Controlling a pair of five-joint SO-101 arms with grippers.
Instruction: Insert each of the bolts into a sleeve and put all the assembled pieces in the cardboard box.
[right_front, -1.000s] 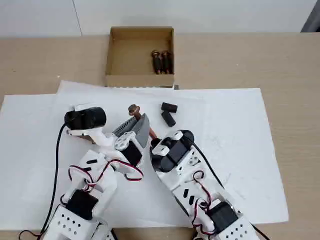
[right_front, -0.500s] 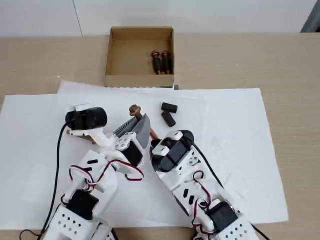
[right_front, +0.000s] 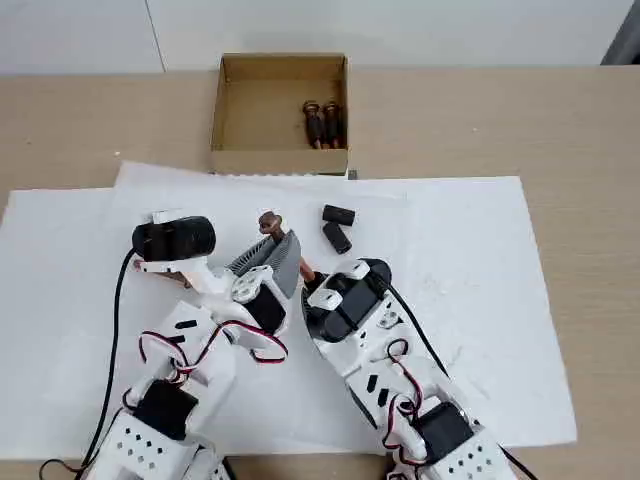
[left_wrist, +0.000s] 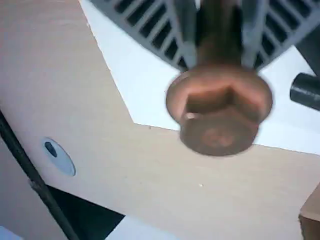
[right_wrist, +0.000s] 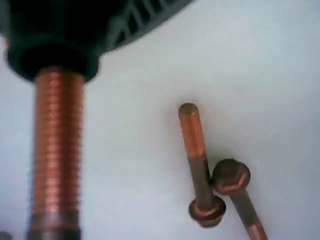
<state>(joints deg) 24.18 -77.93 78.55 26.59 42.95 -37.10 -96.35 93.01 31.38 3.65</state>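
Where the left gripper (right_front: 272, 233) clamps its grey ribbed jaws on a copper bolt (left_wrist: 219, 107), the hex head projects past their tips. Two black sleeves (right_front: 337, 237) lie just beyond it on white paper (right_front: 470, 260). The cardboard box (right_front: 230, 110) sits farther out, holding two assembled pieces (right_front: 323, 123). The right gripper (right_front: 306, 275) grips another black sleeve.

You have wooden table (right_front: 560, 120) as base. White paper sheets (right_front: 480, 300) lie flat on table, overlapping, covering its near part. White wall (right_front: 450, 30) behind table's far edge.
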